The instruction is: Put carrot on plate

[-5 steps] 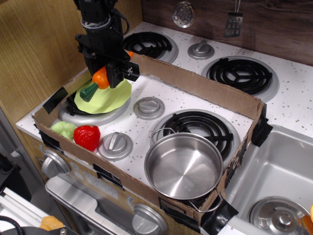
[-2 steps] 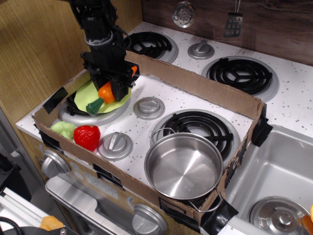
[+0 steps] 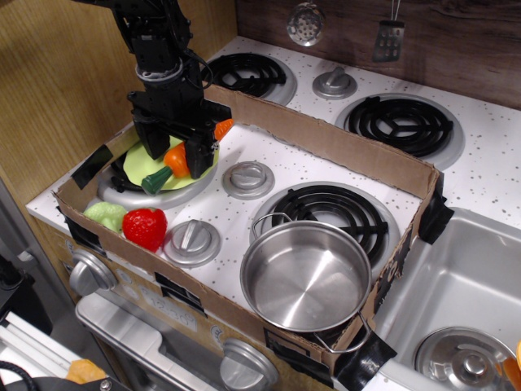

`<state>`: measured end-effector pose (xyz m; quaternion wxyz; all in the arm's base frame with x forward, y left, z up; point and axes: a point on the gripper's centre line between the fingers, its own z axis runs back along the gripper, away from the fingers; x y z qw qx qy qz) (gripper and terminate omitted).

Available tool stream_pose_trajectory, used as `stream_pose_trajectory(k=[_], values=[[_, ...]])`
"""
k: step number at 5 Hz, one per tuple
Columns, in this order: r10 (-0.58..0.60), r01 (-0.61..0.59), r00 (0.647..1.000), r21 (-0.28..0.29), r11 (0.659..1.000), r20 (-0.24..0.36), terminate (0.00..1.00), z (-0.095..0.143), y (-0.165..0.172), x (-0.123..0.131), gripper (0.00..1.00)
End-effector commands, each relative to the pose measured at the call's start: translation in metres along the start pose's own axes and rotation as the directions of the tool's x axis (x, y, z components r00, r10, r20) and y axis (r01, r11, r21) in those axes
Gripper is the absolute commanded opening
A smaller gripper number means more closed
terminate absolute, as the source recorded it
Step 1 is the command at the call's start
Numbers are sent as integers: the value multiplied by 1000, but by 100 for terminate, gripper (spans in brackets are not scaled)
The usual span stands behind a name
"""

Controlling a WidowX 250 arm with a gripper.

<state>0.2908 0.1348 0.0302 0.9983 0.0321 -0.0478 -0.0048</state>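
Note:
The orange carrot (image 3: 177, 159) with its dark green stem end lies tilted across the lime-green plate (image 3: 163, 174), which sits on the front left burner. Its pointed tip sticks out towards the cardboard wall. My black gripper (image 3: 177, 151) is low over the plate, one finger on each side of the carrot's middle, and is opening to let go of the carrot. The carrot rests on or just above the plate. The gripper hides much of the plate.
A low cardboard wall (image 3: 326, 142) fences the stove's front part. A red strawberry (image 3: 145, 227) and pale lettuce (image 3: 106, 215) lie at the front left corner. A steel pot (image 3: 305, 275) stands front right. Knobs (image 3: 248, 178) sit between the burners. A sink (image 3: 464, 301) is right.
The gripper has come down and slightly left with the carrot, from above the plate to right at it. The plate still lies flat on the burner.

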Motion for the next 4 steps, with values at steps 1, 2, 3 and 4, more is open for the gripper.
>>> stream_pose_trajectory(k=[1,2,3,4], values=[[-16,2,996,163,987,86,0,64,-2,10,100],[15,-27,998,179,983,69,0,91,-5,16,100],[28,-34,999,161,986,42,0,117,-11,24,100],[73,-87,993,157,984,93,100,132,-25,28,100]])
